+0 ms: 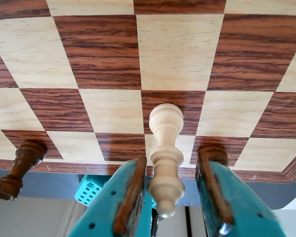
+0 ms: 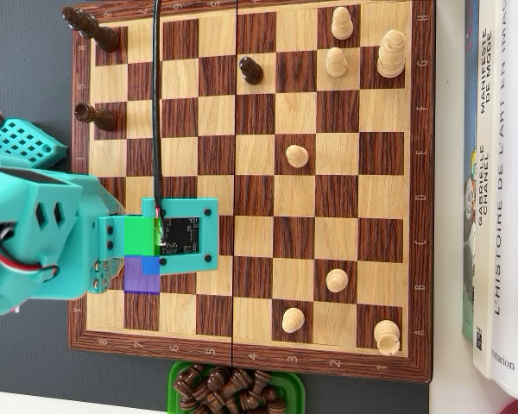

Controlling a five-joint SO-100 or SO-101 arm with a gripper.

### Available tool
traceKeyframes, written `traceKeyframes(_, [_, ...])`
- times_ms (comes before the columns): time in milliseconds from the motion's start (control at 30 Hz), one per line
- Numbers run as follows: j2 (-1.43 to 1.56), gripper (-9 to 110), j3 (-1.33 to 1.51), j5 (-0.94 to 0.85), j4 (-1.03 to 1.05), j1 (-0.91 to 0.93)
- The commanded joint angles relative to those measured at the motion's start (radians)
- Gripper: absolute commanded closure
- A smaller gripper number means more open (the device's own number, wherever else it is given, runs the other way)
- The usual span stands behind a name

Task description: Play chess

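The wrist view is upside down. A light wooden chess piece stands on a dark square in the second row from the edge of the chessboard. My gripper is open around it: the left pad sits close to the piece, and a clear gap shows on the right side. A dark piece stands in the edge row. In the overhead view my teal arm and its camera mount cover the left part of the chessboard, hiding the gripper and this light piece.
Several light pieces stand on the board's right half, and dark pieces on the upper left. A green tray of dark pieces lies below the board, books lie to its right, and a teal basket to its left.
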Motion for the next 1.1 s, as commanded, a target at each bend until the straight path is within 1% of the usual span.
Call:
traceKeyframes(0, [0.029,86,-0.049,-0.005,0.002,0.011])
traceKeyframes(267, [0.037,86,-0.055,0.002,0.002,0.011])
traceKeyframes(467, [0.123,86,-0.040,0.008,0.002,0.002])
traceKeyframes(1067, [0.252,86,-0.054,0.009,0.000,-0.012])
